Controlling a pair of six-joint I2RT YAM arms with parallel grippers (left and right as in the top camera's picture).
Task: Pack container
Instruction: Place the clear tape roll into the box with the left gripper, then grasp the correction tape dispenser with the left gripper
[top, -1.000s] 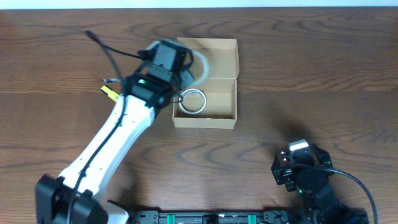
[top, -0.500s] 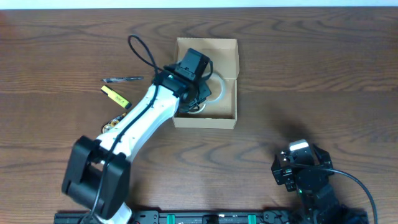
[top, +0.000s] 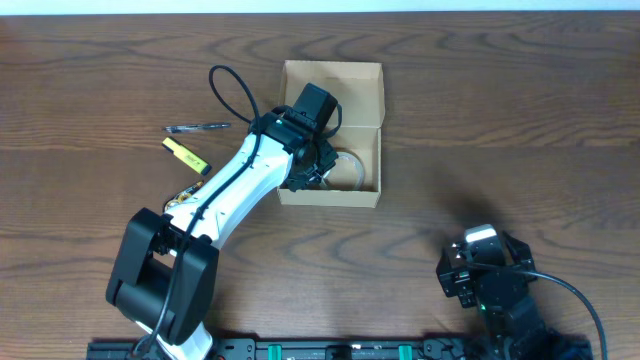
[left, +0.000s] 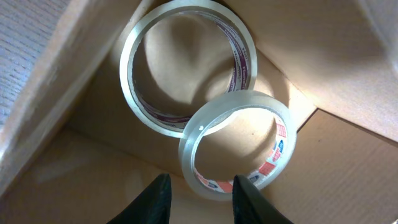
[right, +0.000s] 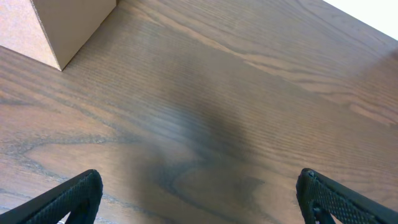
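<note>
The container (top: 330, 196) is a tan cardboard box with its flap lid (top: 340, 82) open toward the far side. My left gripper (top: 320, 165) reaches down inside it, open and holding nothing. In the left wrist view the fingertips (left: 200, 200) hover just short of a clear tape roll with a red and blue label (left: 281, 140). That roll leans on a larger clear tape roll (left: 127, 74) on the box floor (left: 93, 168). One roll shows in the overhead view (top: 352, 166). My right gripper (top: 480, 272) is wide open and empty (right: 199, 205) above bare table.
A yellow marker (top: 184, 154) and a pen (top: 197, 127) lie left of the box. A small object (top: 180, 201) lies partly hidden under my left arm. The box's corner (right: 68, 25) shows at the upper left of the right wrist view.
My left arm swung from the box's left edge into the box and lowered. The tape roll it carried near the lid now rests in the box against the other roll.
</note>
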